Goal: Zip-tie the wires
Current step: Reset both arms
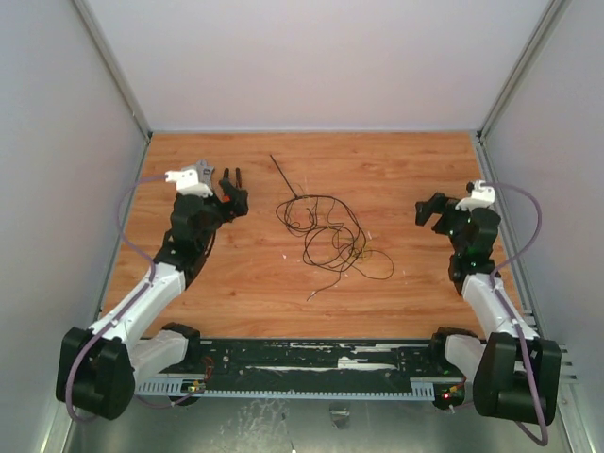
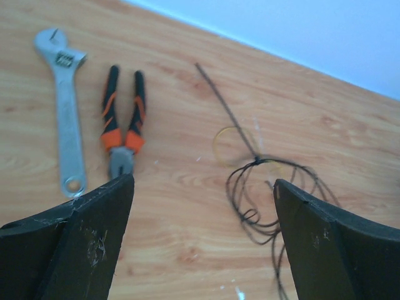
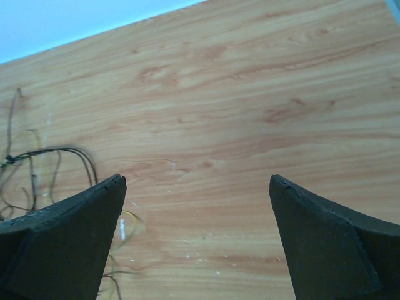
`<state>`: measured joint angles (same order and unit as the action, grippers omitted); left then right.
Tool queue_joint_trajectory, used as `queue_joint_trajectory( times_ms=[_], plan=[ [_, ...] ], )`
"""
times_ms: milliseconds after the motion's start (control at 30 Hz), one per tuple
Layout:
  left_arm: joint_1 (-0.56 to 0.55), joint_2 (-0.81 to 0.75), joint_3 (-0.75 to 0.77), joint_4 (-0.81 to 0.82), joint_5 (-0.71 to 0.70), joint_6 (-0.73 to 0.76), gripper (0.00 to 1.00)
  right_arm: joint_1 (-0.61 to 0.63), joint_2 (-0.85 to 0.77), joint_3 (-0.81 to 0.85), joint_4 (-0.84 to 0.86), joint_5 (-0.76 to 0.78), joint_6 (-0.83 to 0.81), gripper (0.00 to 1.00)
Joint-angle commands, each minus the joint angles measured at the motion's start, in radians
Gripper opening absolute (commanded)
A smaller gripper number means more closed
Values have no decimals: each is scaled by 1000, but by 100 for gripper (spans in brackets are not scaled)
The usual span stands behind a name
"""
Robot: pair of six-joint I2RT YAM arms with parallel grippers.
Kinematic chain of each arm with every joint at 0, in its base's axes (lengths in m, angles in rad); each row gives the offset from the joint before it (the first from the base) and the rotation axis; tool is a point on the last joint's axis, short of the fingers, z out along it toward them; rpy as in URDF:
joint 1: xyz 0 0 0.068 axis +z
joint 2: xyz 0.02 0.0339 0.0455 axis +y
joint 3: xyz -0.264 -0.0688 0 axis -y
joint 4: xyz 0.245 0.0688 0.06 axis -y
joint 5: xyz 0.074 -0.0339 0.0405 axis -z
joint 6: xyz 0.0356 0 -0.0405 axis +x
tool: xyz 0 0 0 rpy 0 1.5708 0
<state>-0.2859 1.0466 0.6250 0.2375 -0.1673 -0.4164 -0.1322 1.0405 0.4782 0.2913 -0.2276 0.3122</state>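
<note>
left gripper (image 2: 203,187) and right gripper (image 3: 197,181): fingers spread wide, nothing held.
thin black and olive-yellow wires (image 2: 250,200) tangle ahead of left gripper, beyond right gripper's left finger (image 3: 62,237); straight black plastic zip tie (image 2: 225,107) touches them.

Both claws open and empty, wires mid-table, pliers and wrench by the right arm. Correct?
No: the pliers and wrench lie by the left arm, per the left wrist view. Both the left claw and right claw are open and empty, wires mid-table.
</note>
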Motion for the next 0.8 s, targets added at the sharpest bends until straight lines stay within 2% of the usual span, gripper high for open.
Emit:
queue_joint_trajectory(
  times_ms=[0, 167, 300, 400, 600, 767],
  plan=[
    [23, -119, -151, 214, -106, -23, 98, -10, -25, -117, 270, 132, -56, 99],
    [23, -228, -334, 403, -309, 30, 98, -3, 39, -223, 509, 156, -82, 99],
    [24, -261, -396, 414, -496, 86, 98, 29, 99, -277, 670, 162, -152, 99],
    [24, -260, -422, 412, -567, 134, 98, 71, 109, -306, 765, 202, -226, 99],
    [24, -272, -458, 396, -670, 197, 98, 88, 96, -318, 770, 244, -233, 99],
    [24, -288, -484, 361, -691, 196, 98, 88, 123, -303, 664, 294, -234, 99]
  ],
)
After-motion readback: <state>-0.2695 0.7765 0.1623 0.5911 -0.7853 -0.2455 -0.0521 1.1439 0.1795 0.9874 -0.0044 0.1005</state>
